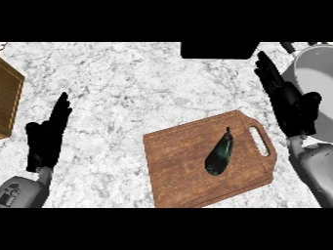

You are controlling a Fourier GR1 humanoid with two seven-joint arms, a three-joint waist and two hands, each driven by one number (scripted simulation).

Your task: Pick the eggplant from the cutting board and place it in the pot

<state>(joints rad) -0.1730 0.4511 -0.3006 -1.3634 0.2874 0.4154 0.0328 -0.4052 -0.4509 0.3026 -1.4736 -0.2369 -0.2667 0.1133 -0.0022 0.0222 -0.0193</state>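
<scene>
Dark eggplant [219, 153] lying on board [176, 161], untouched. Right hand [293, 105] open beside pot [326, 83]; left hand [46, 136] open, resting at left.

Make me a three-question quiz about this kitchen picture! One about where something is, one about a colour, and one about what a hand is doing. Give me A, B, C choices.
1. Where is the eggplant?
A. In the pot
B. On the cutting board
C. In the left hand

2. What colour is the inside of the pot?
A. Red
B. Light grey
C. Green

3. How is the right hand?
A. Open, holding nothing
B. Curled round the eggplant
C. Inside the pot

Answers:
1. B, the eggplant lies on the brown cutting board, near its handle slot.
2. B, the pot's inside shows pale grey.
3. A, its fingers are straight, beside the pot's rim, away from the eggplant.
</scene>
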